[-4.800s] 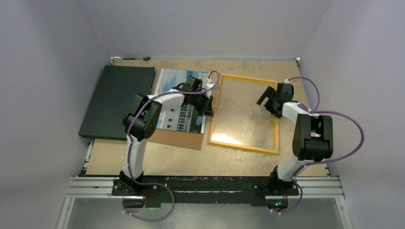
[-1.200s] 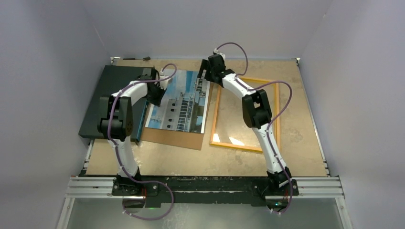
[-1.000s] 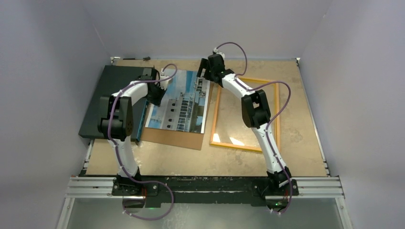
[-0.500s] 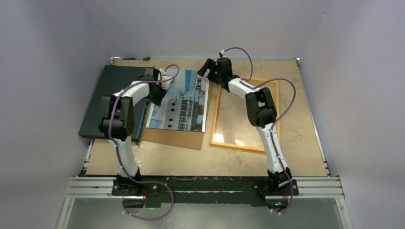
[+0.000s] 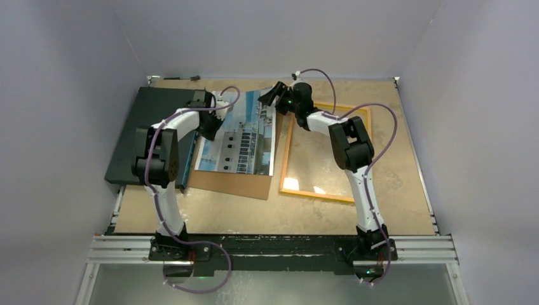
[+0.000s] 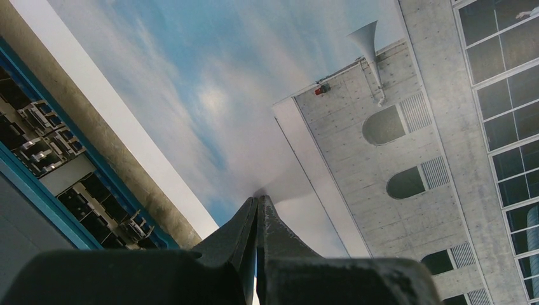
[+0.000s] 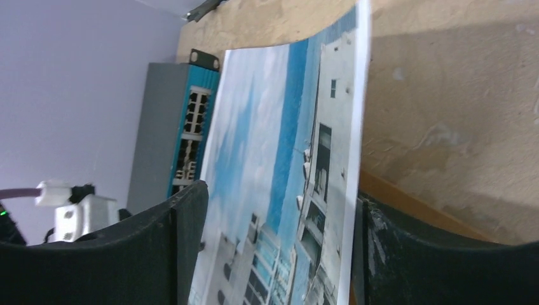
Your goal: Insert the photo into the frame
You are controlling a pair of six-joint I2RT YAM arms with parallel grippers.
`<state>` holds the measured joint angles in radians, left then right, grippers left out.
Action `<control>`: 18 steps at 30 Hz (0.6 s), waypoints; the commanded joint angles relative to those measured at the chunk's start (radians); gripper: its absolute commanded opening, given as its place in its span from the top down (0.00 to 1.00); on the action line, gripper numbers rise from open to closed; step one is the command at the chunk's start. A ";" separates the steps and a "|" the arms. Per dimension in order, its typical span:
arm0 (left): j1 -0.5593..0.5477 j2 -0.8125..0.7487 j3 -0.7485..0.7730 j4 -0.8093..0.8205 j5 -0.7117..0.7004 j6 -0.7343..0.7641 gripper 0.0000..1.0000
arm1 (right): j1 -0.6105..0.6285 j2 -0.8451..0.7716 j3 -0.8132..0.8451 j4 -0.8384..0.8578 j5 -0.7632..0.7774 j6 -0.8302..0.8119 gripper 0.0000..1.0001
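Note:
The photo (image 5: 245,136) lies face up on the brown backing board, left of the yellow-orange frame (image 5: 285,159). My left gripper (image 5: 210,124) is shut, its tips resting on the sky part of the photo (image 6: 191,95) near the left edge; its joined tips show in the left wrist view (image 6: 257,198). My right gripper (image 5: 273,96) is open at the photo's far right corner. In the right wrist view (image 7: 279,248) the photo (image 7: 267,159) stands between the two fingers (image 7: 184,241), its white right edge close to the right finger. A strip of the backing board shows behind.
A dark flat slab (image 5: 152,133) with blue-faced ports (image 6: 38,146) lies left of the photo and also shows in the right wrist view (image 7: 184,127). The brown backing board (image 5: 232,184) sticks out below the photo. Walls close in on three sides.
My right gripper has turned and shifted left to the photo's far right corner, its arm swinging over the frame's top. The left gripper has stayed on the photo's left part.

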<state>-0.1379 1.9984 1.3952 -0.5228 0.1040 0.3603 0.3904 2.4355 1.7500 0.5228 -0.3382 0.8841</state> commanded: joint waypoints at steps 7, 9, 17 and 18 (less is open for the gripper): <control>-0.003 -0.015 0.017 -0.047 0.072 -0.017 1.00 | 0.028 -0.164 -0.062 -0.055 0.062 -0.109 0.70; -0.003 -0.056 0.048 -0.073 0.110 -0.033 1.00 | 0.032 -0.169 -0.051 -0.087 0.082 -0.120 0.78; -0.016 -0.172 0.211 -0.222 0.227 -0.098 0.89 | 0.038 -0.223 -0.023 -0.172 0.119 -0.132 1.00; -0.030 -0.181 0.230 -0.238 0.233 -0.113 0.82 | 0.039 -0.234 -0.022 -0.188 0.132 -0.130 1.00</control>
<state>-0.1410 1.9308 1.5146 -0.6861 0.2462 0.3054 0.4232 2.3016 1.6783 0.3973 -0.2550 0.7803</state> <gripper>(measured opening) 0.083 0.005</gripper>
